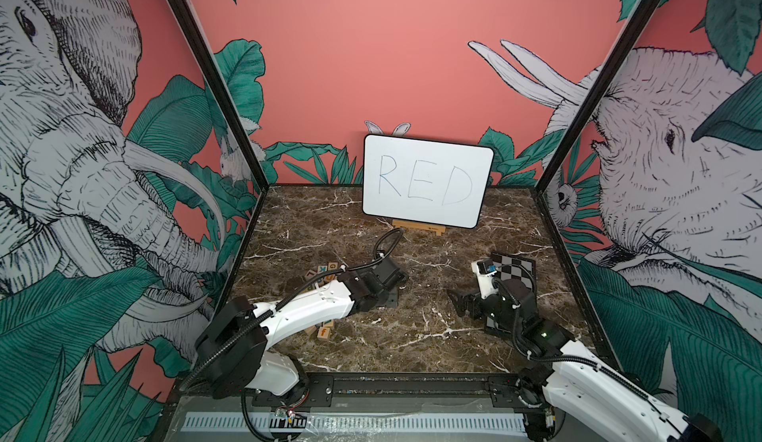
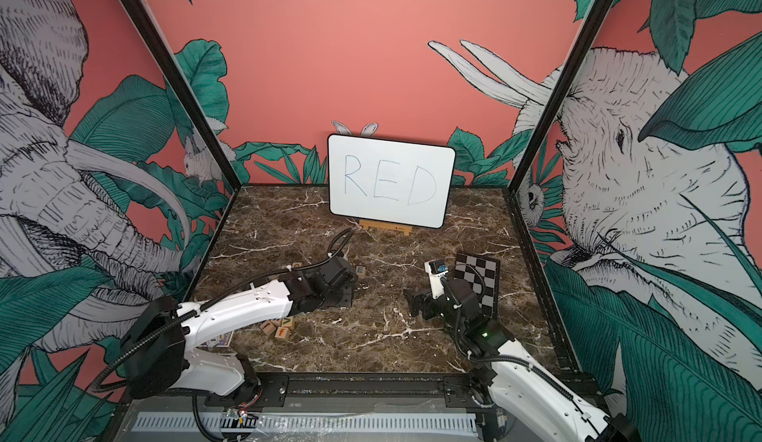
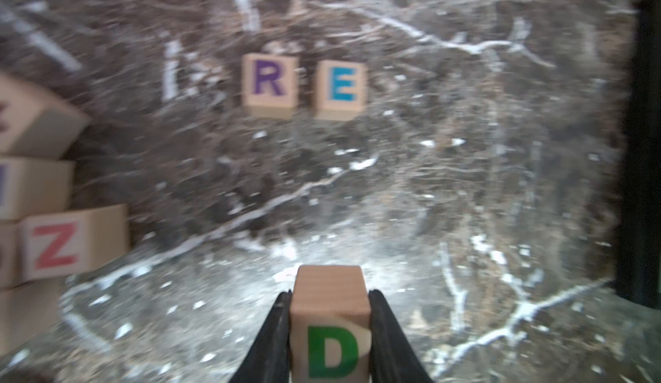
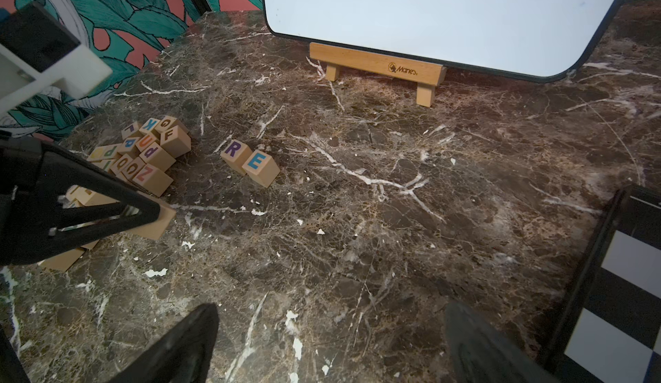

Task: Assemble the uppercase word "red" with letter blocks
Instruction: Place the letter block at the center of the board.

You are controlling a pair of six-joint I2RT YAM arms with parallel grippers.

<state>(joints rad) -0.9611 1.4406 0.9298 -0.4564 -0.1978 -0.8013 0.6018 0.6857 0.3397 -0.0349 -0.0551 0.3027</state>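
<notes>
Wooden D-block (image 3: 329, 331) — in low left tool (image 3: 329, 293)

The left arm (image 1: 313, 308) hides some letter blocks (image 1: 324, 332).

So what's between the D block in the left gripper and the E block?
Nothing; the left wrist view shows bare marble tabletop between the D block and the E block.

Pale bare wood on the D block (image 3: 329, 327), fine grain showing, matt. Same wood on the R block (image 3: 269, 81) and E block (image 3: 339, 88). Dark marble-look tabletop (image 3: 465, 191), smooth, with a sheen under the light. Black matt fingers (image 3: 388, 338) on the left gripper (image 3: 329, 295), perhaps plastic. Smooth white board (image 4: 447, 16), light wood stand (image 4: 375, 64).
</notes>
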